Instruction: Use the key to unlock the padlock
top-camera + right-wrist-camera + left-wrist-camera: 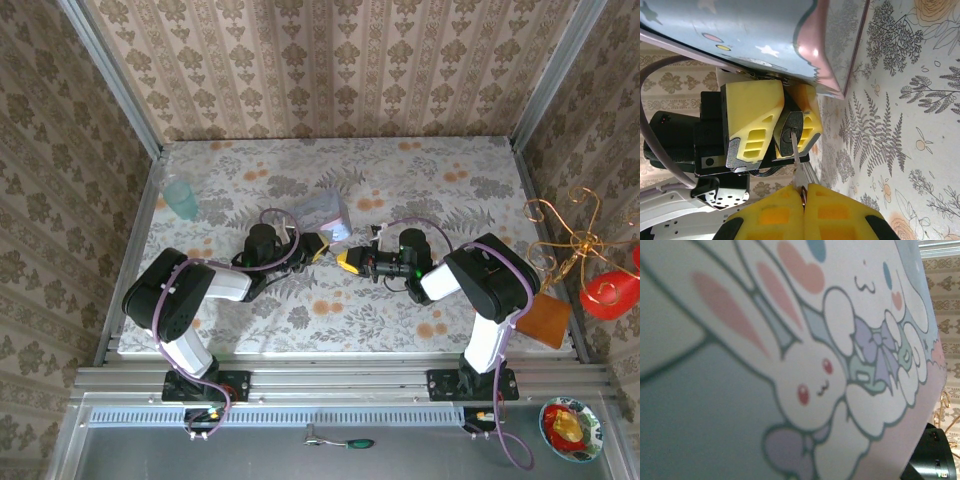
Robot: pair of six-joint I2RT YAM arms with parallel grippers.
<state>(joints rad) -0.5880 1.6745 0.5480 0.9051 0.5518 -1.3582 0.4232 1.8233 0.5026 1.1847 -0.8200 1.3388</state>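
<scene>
A floral-patterned table point(400, 310) is seen from above, with two robot arms bolted side by side at its near edge. Nearest of all, a green-handled ratchet-like tool lies on the grey surface in front of the metal rail. Both arms bend inward, so that their yellow-fingered grippers meet nose to nose near the middle of the table. The left gripper point(318, 247) is closed narrow on the padlock point(789, 136), a tiny dark block pinched between its two yellow fingers and held above the table top. The right gripper point(350, 262) is shut tight on the key point(797, 162). The right wrist view shows the key's thin silvery blade running straight from those clamped fingers to the face of the padlock. The blade's tip touches the dark body (how deep it sits in the keyhole is too small to tell). Just beyond the two grippers, a little to the far side of the table's middle, sits a pale blue box point(325, 212) with a pink edge, printed with cartoon rabbits and bows. It looms very close in the left wrist view and hangs over the left gripper in the right wrist view. Far back on the left stands a translucent teal cup point(181, 197), well apart from everything else.
</scene>
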